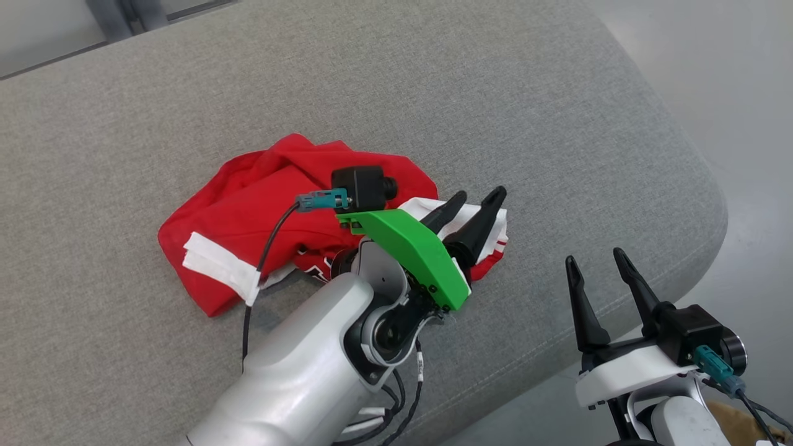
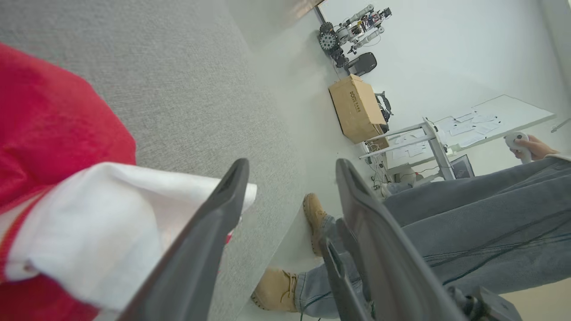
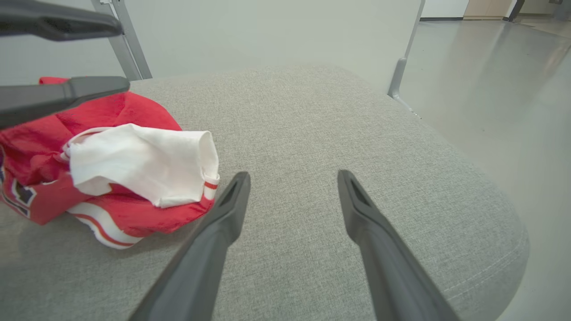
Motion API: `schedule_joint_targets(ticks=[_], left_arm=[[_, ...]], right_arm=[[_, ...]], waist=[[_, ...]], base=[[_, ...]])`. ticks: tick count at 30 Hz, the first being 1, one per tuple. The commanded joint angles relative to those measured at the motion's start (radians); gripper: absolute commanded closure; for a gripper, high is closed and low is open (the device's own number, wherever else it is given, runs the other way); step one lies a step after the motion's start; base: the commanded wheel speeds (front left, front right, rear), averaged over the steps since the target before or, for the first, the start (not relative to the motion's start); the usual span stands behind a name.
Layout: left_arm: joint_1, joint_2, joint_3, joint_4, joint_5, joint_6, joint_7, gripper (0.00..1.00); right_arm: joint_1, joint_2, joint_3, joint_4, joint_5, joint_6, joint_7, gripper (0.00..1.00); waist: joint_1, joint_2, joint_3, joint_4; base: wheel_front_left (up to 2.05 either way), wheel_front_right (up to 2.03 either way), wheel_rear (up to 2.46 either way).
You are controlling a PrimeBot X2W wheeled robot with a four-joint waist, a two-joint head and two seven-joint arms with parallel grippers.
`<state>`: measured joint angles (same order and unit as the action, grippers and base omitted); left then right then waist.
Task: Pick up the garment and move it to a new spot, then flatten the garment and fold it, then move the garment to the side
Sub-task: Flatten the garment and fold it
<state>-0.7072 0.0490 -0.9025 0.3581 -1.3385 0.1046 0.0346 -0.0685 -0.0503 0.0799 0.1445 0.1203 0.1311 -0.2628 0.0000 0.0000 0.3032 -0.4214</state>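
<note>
- Nearest the head camera, the pale left forearm (image 1: 297,378) rose from the bottom edge over the grey cushion (image 1: 464,80)
- The garment (image 1: 248,204), red with white trim, lay crumpled in a heap on the cushion, left of middle
- The left gripper (image 1: 480,195) hung over the heap's right end, where a white fold (image 2: 111,214) lay uppermost; its fingers stood wide apart with nothing between them, one finger just beside the white cloth
- The right gripper (image 1: 595,257) stood wide and empty near the cushion's right front corner
- On the floor beyond the cushion sat a cardboard box (image 2: 357,109); what it held could not be told, and a person's tan boots (image 2: 274,290) stood nearer the cushion
</note>
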Motion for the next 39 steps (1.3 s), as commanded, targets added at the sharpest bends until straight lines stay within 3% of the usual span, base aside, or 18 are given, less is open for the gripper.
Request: schedule_joint_targets(ticks=[1,3,8,10,18,22,30,33,39], left_arm=[[-0.007,0.004,-0.002,-0.016,0.004,0.004,-0.021,0.00],[-0.004,0.021,-0.009,-0.040,0.037,0.007,-0.052,0.00],[0.051,0.128,0.000,-0.114,0.144,0.044,-0.169,0.00],[0.099,0.222,0.005,-0.159,0.223,0.088,-0.244,0.00],[0.284,0.375,0.102,-0.246,0.410,0.165,-0.300,0.00],[0.360,0.392,0.168,-0.241,0.532,0.162,-0.300,0.00],[0.539,0.330,0.369,-0.267,0.666,0.128,-0.299,0.00],[0.597,0.307,0.450,-0.265,0.718,0.091,-0.299,0.00],[0.595,0.260,0.522,-0.214,0.786,-0.030,-0.299,0.00]], right_arm=[[0.002,-0.001,-0.006,0.000,-0.006,-0.001,-0.003,0.00],[0.013,-0.001,-0.015,-0.003,-0.012,-0.001,-0.003,0.00],[0.042,-0.001,-0.046,-0.016,-0.034,-0.001,-0.003,0.00],[0.062,-0.001,-0.061,-0.027,-0.044,-0.001,-0.003,0.00],[0.106,-0.001,-0.092,-0.058,-0.074,-0.001,-0.003,0.00],[0.112,-0.001,-0.088,-0.060,-0.083,-0.001,-0.003,0.00],[0.145,-0.001,-0.090,-0.069,-0.088,-0.001,-0.003,0.00],[0.155,-0.001,-0.091,-0.072,-0.092,-0.001,-0.003,0.00],[0.133,-0.001,-0.077,-0.072,-0.102,-0.001,-0.003,0.00]], waist=[[0.0000,0.0000,-0.011,0.004],[0.0000,0.0000,-0.022,0.010],[0.0000,0.0000,-0.061,0.039],[0.0000,0.0000,-0.088,0.060],[0.0000,0.0000,-0.135,0.148],[0.0000,0.0000,-0.149,0.181],[0.0000,0.0000,-0.176,0.223],[0.0000,0.0000,-0.181,0.242],[0.0000,0.0000,-0.162,0.265]], base=[[0.00,0.00,0.00],[0.00,0.00,0.00],[0.00,0.00,0.00],[0.00,0.00,0.00],[0.00,0.00,0.00],[0.00,0.00,0.00],[0.00,0.00,0.00],[0.00,0.00,0.00],[0.00,0.00,0.00]])
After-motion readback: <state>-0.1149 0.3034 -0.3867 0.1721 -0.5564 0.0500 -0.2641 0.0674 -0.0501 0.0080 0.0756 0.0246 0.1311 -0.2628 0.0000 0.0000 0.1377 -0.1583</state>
